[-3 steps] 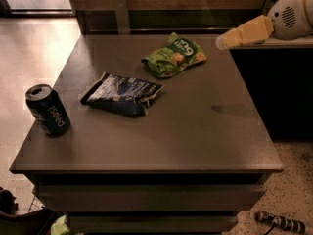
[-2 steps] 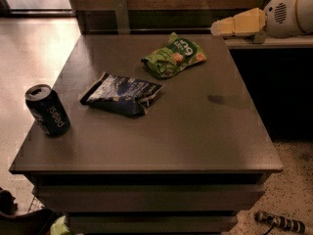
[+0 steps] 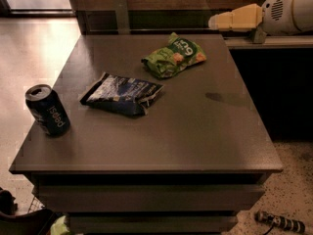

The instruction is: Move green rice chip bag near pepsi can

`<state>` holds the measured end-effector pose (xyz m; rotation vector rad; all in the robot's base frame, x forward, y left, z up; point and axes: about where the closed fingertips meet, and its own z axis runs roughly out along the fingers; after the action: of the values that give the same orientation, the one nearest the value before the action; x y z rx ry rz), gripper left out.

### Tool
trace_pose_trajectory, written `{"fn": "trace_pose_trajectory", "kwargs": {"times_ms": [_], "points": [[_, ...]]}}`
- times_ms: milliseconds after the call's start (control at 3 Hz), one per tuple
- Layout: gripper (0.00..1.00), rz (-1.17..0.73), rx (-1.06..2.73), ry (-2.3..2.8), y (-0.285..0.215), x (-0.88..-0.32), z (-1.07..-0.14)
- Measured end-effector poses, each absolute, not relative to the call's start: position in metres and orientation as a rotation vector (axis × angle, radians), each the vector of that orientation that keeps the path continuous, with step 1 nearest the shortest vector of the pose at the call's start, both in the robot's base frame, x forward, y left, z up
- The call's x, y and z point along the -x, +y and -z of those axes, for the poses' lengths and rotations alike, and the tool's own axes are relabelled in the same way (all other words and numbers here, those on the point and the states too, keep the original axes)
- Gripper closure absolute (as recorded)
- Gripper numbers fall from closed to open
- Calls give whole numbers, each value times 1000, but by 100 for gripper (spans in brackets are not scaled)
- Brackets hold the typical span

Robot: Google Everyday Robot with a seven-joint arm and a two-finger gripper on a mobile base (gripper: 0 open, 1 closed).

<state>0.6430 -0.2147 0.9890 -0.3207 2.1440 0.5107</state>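
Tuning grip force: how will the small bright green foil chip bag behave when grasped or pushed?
Probably floppy and light: the bright green foil chip bag looks crumpled, so it may buckle. Lying flat on the dark table, it should slide, not roll. The hand hovers beyond the table's far right corner.

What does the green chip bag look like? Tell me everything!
The green chip bag is small, shiny and crinkled like foil, bright green with white writing and pictures of orange chips. It lies flat and slanted on the far side of the dark table. Only the table touches it. The blue bag lies apart from it, and the pepsi can stands at the left edge. The claw hangs up to its right, not touching it.
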Motion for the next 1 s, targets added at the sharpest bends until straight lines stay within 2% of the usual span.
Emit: {"fn": "trace_pose_trajectory", "kwargs": {"times_ms": [333,667,1000], "points": [[0,-488,313,2161,-211,-647,-986],[0,-360,283,2251,-189,-668,-965],[0,-241,262,2353,-141,-708,-931]]}}
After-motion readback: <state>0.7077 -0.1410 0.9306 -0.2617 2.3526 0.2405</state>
